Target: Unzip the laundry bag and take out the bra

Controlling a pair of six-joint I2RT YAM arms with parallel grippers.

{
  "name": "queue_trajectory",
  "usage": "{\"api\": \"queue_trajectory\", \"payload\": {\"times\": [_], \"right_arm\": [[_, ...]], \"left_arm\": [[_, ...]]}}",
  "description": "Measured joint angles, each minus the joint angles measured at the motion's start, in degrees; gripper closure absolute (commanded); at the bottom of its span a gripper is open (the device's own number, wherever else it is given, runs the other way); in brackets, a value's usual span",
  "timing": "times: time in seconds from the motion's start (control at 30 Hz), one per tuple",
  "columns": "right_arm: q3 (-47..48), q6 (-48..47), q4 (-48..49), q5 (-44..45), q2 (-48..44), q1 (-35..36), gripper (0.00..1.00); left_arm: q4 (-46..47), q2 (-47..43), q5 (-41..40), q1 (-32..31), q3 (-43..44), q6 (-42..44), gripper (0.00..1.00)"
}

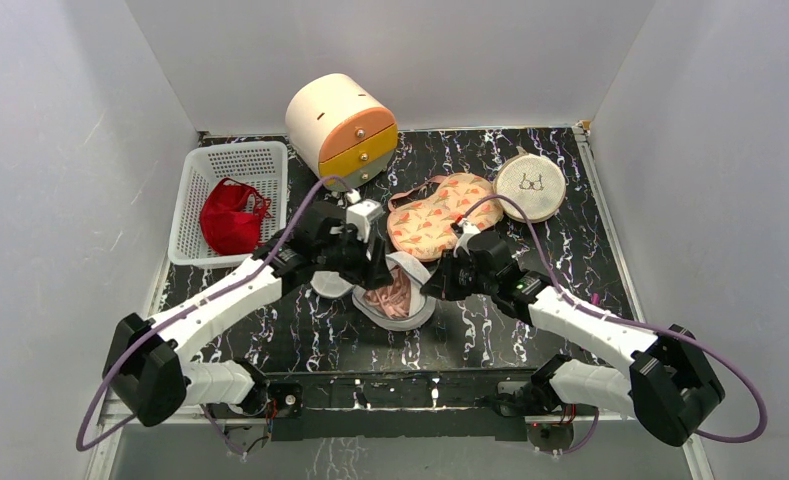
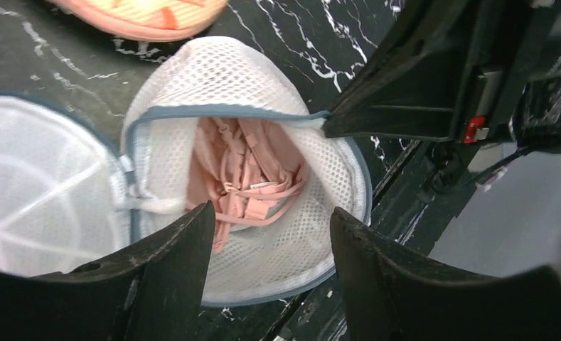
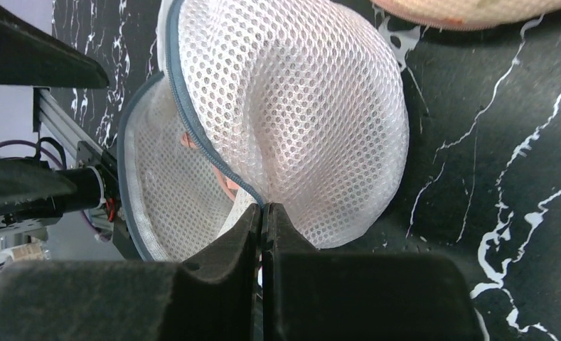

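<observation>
Mesh laundry bag (image 3: 298, 106) pinched by right fingers (image 3: 224, 245).

Laundry bag (image 2: 220, 71) lay unzipped on counter (image 2: 64, 78), lid (image 2: 35, 185) flopped left; pink bra (image 2: 245, 177) bunched inside. Left claw (image 2: 271, 213) hovered above, spread. Right claw (image 2: 330, 124) pinched rim.

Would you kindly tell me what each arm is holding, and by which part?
The right jaws pinch the laundry bag by its blue-grey rim; the left jaws are open, holding nothing.
</observation>
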Motion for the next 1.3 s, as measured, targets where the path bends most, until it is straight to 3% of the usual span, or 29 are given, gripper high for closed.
{"api": "queue_trajectory", "payload": {"times": [0.1,0.27,0.5,0.87,1.3], "right_arm": [[-1.0,1.1,0.4,-0.5,0.2,0.0,1.0],[-1.0,1.3,-1.1,1.9,-0.8,0.0,1.0],[-1.0,1.3,-2.6,5.3,-3.7,0.0,1.0],[-1.0,1.2,-3.1,5.9,-4.0,0.0,1.0],[-1.0,1.0,-3.2,5.9,-4.1,0.0,1.0]], "left_arm": [[-0.1,2.9,-3.2,-4.6,1.5,0.7,0.6],[1.1,7.5,-5.9,-8.0,1.8,-0.6,0.7],[13.0,7.6,-9.2,-8.8,-4.2,-10.0,0.81],[28.1,14.4,-17.7,-9.4,-6.7,-20.7,0.83],[36.5,20.5,-23.8,-11.9,-8.1,-24.5,0.72]]}}
